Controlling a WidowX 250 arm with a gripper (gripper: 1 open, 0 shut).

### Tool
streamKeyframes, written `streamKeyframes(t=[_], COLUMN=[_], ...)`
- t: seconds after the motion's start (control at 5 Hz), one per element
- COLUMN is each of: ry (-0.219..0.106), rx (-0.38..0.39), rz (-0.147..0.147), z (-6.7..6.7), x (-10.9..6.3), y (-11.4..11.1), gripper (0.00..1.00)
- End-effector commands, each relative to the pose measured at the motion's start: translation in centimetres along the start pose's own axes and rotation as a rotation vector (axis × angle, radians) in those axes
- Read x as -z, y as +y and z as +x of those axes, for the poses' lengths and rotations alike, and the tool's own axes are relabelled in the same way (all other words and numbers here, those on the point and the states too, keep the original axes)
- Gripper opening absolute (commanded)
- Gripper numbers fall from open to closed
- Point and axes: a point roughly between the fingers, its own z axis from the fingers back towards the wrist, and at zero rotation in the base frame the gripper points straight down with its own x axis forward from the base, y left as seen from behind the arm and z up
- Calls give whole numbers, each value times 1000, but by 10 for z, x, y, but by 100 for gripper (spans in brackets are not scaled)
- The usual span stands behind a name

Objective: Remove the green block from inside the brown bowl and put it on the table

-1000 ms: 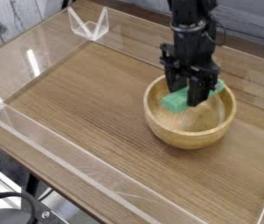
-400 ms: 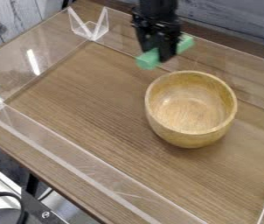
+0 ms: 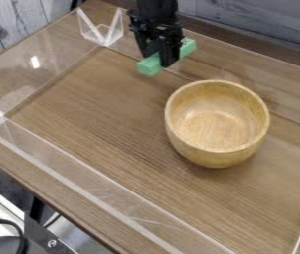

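The green block [image 3: 153, 63] hangs tilted in my gripper [image 3: 162, 57], whose black fingers are shut on its middle; green ends stick out at lower left and upper right. It is held just over the table [image 3: 93, 119], up and to the left of the brown bowl [image 3: 217, 122]. The round, light tan wooden bowl stands empty at right of centre. Whether the block's lower end touches the tabletop I cannot tell.
Low clear acrylic walls [image 3: 60, 164] border the tabletop, with a clear corner piece [image 3: 102, 28] at the back left. The black arm [image 3: 153, 12] rises out of the top of the view. Open tabletop stretches left and in front of the bowl.
The gripper has carried the green block up out of the bowl and leftward toward the back of the table. The bowl now stands empty and has not moved.
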Motion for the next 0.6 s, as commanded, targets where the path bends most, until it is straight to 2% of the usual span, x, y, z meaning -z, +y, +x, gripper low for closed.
streamKeyframes(t=[0.0,0.2,0.4], ry=[-77,-65,-53], rx=[-5,-63,-111], rz=[72,93,113], z=[20,30,29], x=[-19,-14,-12], y=[10,16,18], gripper=[0,0,0])
